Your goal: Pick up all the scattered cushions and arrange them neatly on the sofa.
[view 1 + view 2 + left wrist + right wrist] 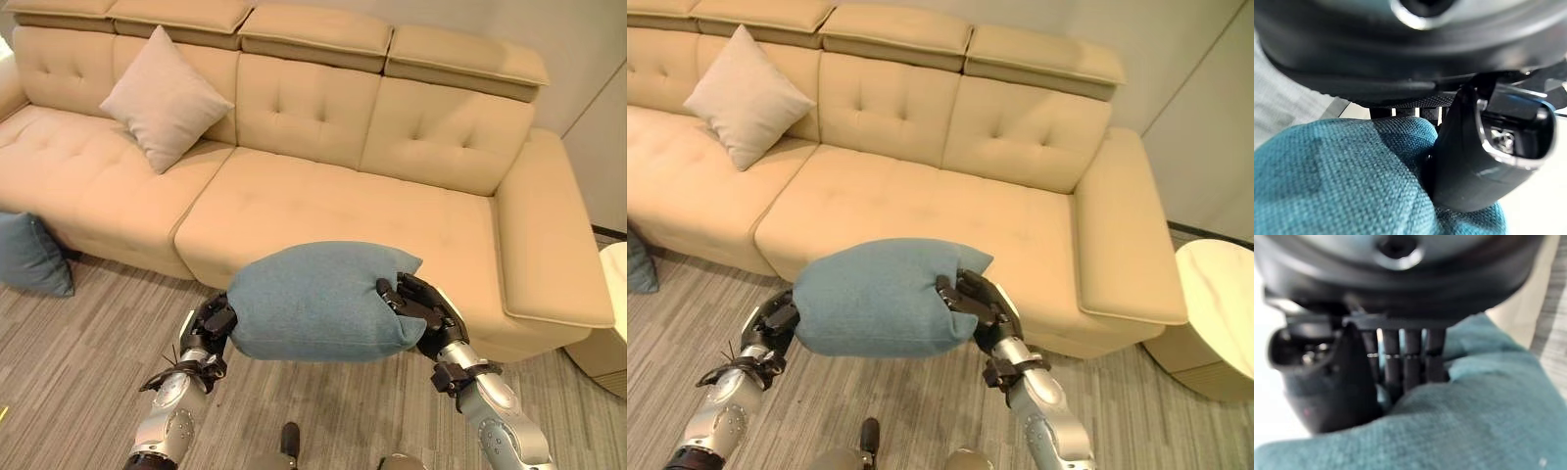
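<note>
- Cushion [318, 301]: you have the blue one off the floor, pinched between both hands, long axis running from hand to hand, a corner poking up by the right one.
- Left hand [217, 320]: thumb and fingers clamped on its end.
- Right hand [419, 305]: fingers and thumb curled round the other end.
- Sofa [323, 201]: its front edge lies just past your hands; bare seat beyond.
- Beige cushion [164, 98] leans on the backrest, far left of your left hand.
- Second blue cushion [31, 255] stands on the floor [78, 343], far left.

The sofa [323, 211] seat lies open ahead; a beige cushion [164, 98] occupies its left part
</note>
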### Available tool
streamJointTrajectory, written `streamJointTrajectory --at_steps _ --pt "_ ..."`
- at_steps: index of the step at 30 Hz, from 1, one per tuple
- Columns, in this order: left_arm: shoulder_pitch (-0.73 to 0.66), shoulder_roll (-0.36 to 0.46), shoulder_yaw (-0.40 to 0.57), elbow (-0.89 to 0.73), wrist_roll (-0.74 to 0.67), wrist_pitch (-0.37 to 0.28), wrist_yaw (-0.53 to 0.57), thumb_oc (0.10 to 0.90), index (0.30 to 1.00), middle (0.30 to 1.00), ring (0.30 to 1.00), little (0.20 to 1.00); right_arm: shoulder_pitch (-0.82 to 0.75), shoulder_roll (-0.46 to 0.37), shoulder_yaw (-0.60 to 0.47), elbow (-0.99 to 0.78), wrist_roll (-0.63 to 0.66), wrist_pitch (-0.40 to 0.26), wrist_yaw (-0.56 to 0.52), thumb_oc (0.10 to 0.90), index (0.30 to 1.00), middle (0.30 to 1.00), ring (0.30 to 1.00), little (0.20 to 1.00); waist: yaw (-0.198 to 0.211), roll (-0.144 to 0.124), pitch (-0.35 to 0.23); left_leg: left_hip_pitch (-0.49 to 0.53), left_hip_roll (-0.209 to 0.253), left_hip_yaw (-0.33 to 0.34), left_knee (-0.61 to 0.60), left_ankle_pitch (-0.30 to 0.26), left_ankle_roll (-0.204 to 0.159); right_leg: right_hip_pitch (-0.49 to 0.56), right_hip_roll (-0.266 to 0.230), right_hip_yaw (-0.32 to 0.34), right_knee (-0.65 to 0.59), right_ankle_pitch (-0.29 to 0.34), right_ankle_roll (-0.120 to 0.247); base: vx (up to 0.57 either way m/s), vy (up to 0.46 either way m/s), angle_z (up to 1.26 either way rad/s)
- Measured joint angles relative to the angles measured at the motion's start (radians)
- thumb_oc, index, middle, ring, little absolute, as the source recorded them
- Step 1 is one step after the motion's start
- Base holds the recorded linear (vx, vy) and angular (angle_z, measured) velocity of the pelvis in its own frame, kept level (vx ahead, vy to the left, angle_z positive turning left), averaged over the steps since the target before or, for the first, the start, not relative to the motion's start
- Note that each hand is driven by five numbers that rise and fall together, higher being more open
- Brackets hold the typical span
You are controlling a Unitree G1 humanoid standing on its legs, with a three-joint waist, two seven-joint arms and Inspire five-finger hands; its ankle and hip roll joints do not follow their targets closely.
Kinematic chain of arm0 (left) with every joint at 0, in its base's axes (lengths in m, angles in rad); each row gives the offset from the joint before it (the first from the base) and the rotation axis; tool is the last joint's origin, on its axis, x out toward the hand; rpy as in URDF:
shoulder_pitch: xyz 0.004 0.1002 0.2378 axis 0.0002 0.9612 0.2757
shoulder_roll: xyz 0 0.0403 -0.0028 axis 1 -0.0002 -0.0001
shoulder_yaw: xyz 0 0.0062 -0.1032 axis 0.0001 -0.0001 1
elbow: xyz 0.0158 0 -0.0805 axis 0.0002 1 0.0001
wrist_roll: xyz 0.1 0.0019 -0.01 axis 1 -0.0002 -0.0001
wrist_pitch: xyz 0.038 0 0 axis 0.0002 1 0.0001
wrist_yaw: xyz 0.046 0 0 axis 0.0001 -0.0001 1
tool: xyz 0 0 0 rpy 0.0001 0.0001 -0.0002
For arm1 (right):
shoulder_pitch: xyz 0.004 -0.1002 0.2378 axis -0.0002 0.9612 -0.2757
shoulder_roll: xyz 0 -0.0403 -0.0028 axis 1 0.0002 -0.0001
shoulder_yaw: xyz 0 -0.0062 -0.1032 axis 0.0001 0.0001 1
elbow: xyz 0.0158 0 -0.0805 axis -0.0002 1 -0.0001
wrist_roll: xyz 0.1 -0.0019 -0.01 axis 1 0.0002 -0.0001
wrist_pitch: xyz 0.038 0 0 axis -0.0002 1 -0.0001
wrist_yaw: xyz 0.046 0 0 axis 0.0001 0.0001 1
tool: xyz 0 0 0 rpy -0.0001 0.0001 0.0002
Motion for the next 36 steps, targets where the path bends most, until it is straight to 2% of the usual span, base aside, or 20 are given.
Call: streamJointTrajectory --at_steps 3,5,9,10,12,14,15,16,18,19,22,24,25,26,28,30,31,33,35,36 --pt "0.000 -0.010 0.006 0.002 0.004 0.001 0.000 0.400 0.300 0.300 0.300 0.300 0.003 -0.004 0.001 0.002 -0.007 -0.002 -0.001 0.400 0.300 0.300 0.300 0.300 -0.017 -0.001 0.021 0.008 -0.008 -0.027 0.015 -0.027 0.013 -0.100 0.043 0.003 -0.082 0.030 0.007 0.32 -0.068 0.33" --pt "0.001 -0.013 0.006 0.002 0.030 0.005 0.000 0.400 0.300 0.300 0.300 0.300 0.014 -0.004 -0.003 0.006 -0.009 -0.002 -0.008 0.400 0.300 0.300 0.300 0.300 -0.029 -0.007 0.030 0.030 -0.015 -0.034 0.018 -0.049 -0.005 -0.154 0.048 -0.026 -0.152 0.076 0.017 0.36 -0.104 0.31" --pt "0.052 -0.033 -0.005 -0.006 0.043 0.008 0.000 0.400 0.300 0.300 0.300 0.300 0.055 0.005 -0.016 0.026 -0.011 -0.006 -0.021 0.400 0.300 0.300 0.300 0.300 -0.073 -0.024 0.010 0.110 -0.037 -0.082 0.010 -0.112 -0.055 -0.094 0.030 -0.013 -0.188 0.120 -0.012 0.49 -0.117 0.45" --pt "0.076 -0.049 -0.008 -0.007 0.050 0.008 0.000 0.400 0.300 0.300 0.300 0.300 0.065 0.002 -0.020 0.048 -0.015 -0.013 -0.021 0.400 0.300 0.300 0.300 0.300 -0.077 -0.002 -0.009 0.118 -0.009 -0.084 0.024 -0.145 -0.076 -0.091 0.053 -0.018 -0.174 0.140 -0.041 0.42 -0.134 0.18" --pt "0.086 -0.059 -0.020 -0.009 0.071 0.008 0.000 0.400 0.300 0.300 0.300 0.300 0.071 -0.005 -0.031 0.065 -0.033 -0.014 -0.031 0.400 0.300 0.300 0.300 0.300 -0.076 0.042 -0.026 0.116 0.047 -0.077 0.065 -0.179 -0.124 -0.075 0.109 -0.044 -0.172 0.111 -0.090 0.26 -0.130 0.04" --pt "0.084 -0.068 -0.020 -0.014 0.090 0.008 0.000 0.400 0.300 0.300 0.300 0.300 0.072 -0.008 -0.041 0.090 -0.050 -0.014 -0.047 0.400 0.300 0.300 0.300 0.300 -0.097 0.052 -0.028 0.084 0.081 -0.046 0.202 -0.206 -0.185 -0.032 0.150 -0.065 -0.179 0.074 -0.136 0.21 -0.265 0.11" --pt "0.078 -0.074 -0.021 -0.019 0.092 0.009 0.000 0.400 0.300 0.300 0.300 0.300 0.077 -0.008 -0.054 0.089 -0.053 -0.014 -0.053 0.400 0.300 0.300 0.300 0.300 -0.106 0.043 -0.028 -0.009 0.093 -0.011 0.410 -0.221 -0.221 -0.008 0.155 -0.072 -0.206 0.088 -0.162 0.16 -0.248 -0.08" --pt "0.080 -0.081 -0.022 -0.030 0.104 0.008 0.000 0.400 0.300 0.300 0.300 0.300 0.078 -0.014 -0.054 0.089 -0.053 -0.030 -0.061 0.400 0.300 0.300 0.300 0.300 -0.100 0.040 -0.031 -0.094 0.104 0.011 0.585 -0.180 -0.246 -0.003 0.178 -0.052 -0.206 0.057 -0.168 0.20 -0.183 -0.49" --pt "0.078 -0.082 -0.026 -0.035 0.113 0.008 0.003 0.400 0.300 0.300 0.300 0.300 0.073 -0.002 -0.061 0.086 -0.060 -0.036 -0.075 0.400 0.300 0.300 0.300 0.300 -0.083 0.038 -0.027 -0.191 0.149 0.057 0.807 -0.169 -0.212 0.035 0.218 -0.019 -0.214 0.056 -0.208 0.23 -0.038 -0.66" --pt "0.070 -0.082 -0.028 -0.037 0.121 0.008 0.005 0.400 0.300 0.300 0.300 0.300 0.075 0.011 -0.064 0.084 -0.063 -0.042 -0.089 0.400 0.300 0.300 0.300 0.300 -0.092 0.023 -0.021 -0.216 0.146 0.089 0.812 -0.186 -0.188 0.065 0.224 0.002 -0.242 0.055 -0.210 0.25 0.091 -0.48" --pt "0.061 -0.085 -0.032 -0.043 0.152 0.008 0.007 0.400 0.300 0.300 0.300 0.300 0.083 0.027 -0.070 0.084 -0.065 -0.061 -0.109 0.400 0.300 0.300 0.300 0.300 -0.096 -0.004 -0.005 -0.247 0.145 0.158 0.608 -0.200 -0.167 0.144 0.232 0.041 -0.293 0.051 -0.199 0.27 0.202 -0.46" --pt "0.053 -0.086 -0.031 -0.042 0.169 0.006 0.009 0.400 0.300 0.300 0.300 0.300 0.089 0.025 -0.069 0.086 -0.065 -0.078 -0.111 0.400 0.300 0.300 0.300 0.300 -0.091 -0.007 -0.003 -0.253 0.132 0.138 0.344 -0.177 -0.172 0.175 0.242 0.061 -0.324 0.052 -0.193 0.22 0.170 -0.47" --pt "0.050 -0.086 -0.029 -0.039 0.193 0.006 0.015 0.400 0.300 0.300 0.300 0.300 0.090 0.028 -0.068 0.089 -0.076 -0.079 -0.118 0.400 0.300 0.300 0.300 0.300 -0.079 -0.005 -0.002 -0.251 0.129 0.102 0.197 -0.130 -0.169 0.195 0.254 0.083 -0.343 0.049 -0.188 0.16 0.123 -0.74" --pt "0.050 -0.088 -0.030 -0.037 0.198 0.007 0.018 0.400 0.300 0.300 0.300 0.300 0.104 0.030 -0.070 0.090 -0.090 -0.079 -0.121 0.400 0.300 0.300 0.300 0.300 -0.075 -0.001 0.000 -0.247 0.128 0.083 0.138 -0.091 -0.152 0.219 0.265 0.100 -0.351 0.038 -0.172 0.25 0.212 -0.71" --pt "0.063 -0.102 -0.034 -0.037 0.200 0.006 0.026 0.400 0.300 0.300 0.300 0.300 0.140 0.026 -0.068 0.089 -0.097 -0.079 -0.121 0.400 0.300 0.300 0.300 0.300 -0.077 0.022 -0.010 -0.235 0.117 0.074 0.122 -0.008 -0.106 0.261 0.275 0.108 -0.360 0.024 -0.150 0.28 0.279 -0.46" --pt "0.075 -0.112 -0.039 -0.036 0.215 0.006 0.028 0.400 0.300 0.300 0.300 0.300 0.175 0.037 -0.078 0.089 -0.118 -0.079 -0.122 0.400 0.300 0.300 0.300 0.300 -0.081 0.040 -0.020 -0.191 0.075 0.062 0.117 -0.001 -0.100 0.301 0.277 0.119 -0.366 -0.013 -0.130 0.22 0.222 -0.39" --pt "0.078 -0.108 -0.042 -0.031 0.226 0.007 0.028 0.400 0.300 0.300 0.300 0.300 0.185 0.047 -0.077 0.100 -0.124 -0.078 -0.126 0.400 0.300 0.300 0.300 0.300 -0.090 0.040 -0.030 -0.171 0.055 0.053 0.089 0.067 -0.092 0.307 0.271 0.136 -0.349 -0.039 -0.120 0.21 0.223 -0.15" --pt "0.079 -0.110 -0.046 -0.032 0.237 0.007 0.030 0.400 0.300 0.300 0.300 0.300 0.202 0.075 -0.088 0.101 -0.146 -0.077 -0.133 0.400 0.300 0.300 0.300 0.300 -0.105 0.018 -0.042 -0.125 0.001 0.071 0.027 0.062 -0.061 0.307 0.207 0.139 -0.338 -0.050 -0.095 0.20 0.245 -0.04" --pt "0.077 -0.108 -0.042 -0.032 0.237 0.007 0.032 0.400 0.300 0.300 0.300 0.300 0.202 0.087 -0.089 0.101 -0.162 -0.077 -0.134 0.400 0.300 0.300 0.300 0.300 -0.101 0.017 -0.043 -0.101 -0.025 0.074 -0.004 0.068 -0.037 0.287 0.175 0.137 -0.290 -0.063 -0.074 0.09 0.197 -0.05" --pt "0.077 -0.103 -0.041 -0.033 0.237 0.007 0.036 0.400 0.300 0.300 0.300 0.300 0.202 0.098 -0.086 0.103 -0.165 -0.077 -0.136 0.400 0.300 0.300 0.300 0.300 -0.099 0.017 -0.042 -0.081 -0.031 0.068 -0.022 0.066 -0.019 0.260 0.158 0.140 -0.227 -0.090 -0.043 0.02 0.179 0.04"
